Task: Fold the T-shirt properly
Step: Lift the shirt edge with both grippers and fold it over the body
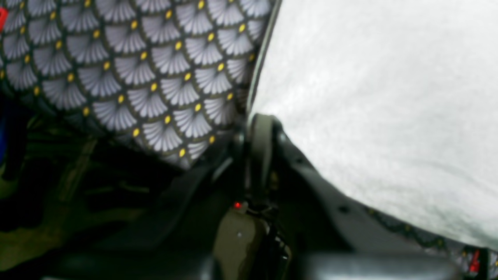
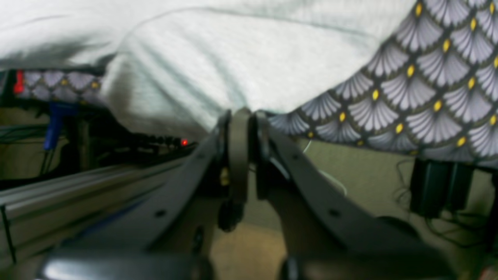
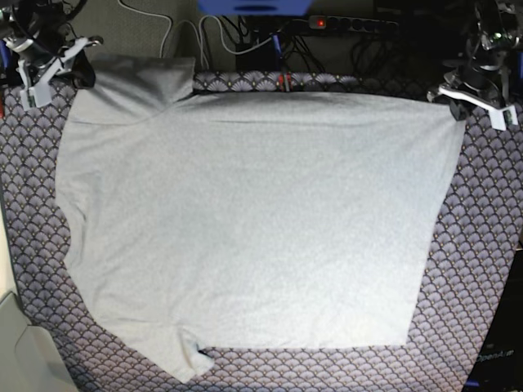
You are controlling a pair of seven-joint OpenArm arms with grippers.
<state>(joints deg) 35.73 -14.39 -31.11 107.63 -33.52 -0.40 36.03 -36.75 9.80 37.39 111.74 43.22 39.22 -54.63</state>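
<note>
Risk of T-shirt [image 3: 245,220] corners slipping loose at tablecloth's [image 3: 482,245] far edge, left gripper [image 1: 260,121] and right gripper [image 2: 239,114] pinched tight on thin hem fabric.

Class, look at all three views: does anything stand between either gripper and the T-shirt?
Nothing visible does. The left gripper is shut at the T-shirt corner, and the right gripper is shut at the opposite far corner. Only the tablecloth lies beneath.
</note>
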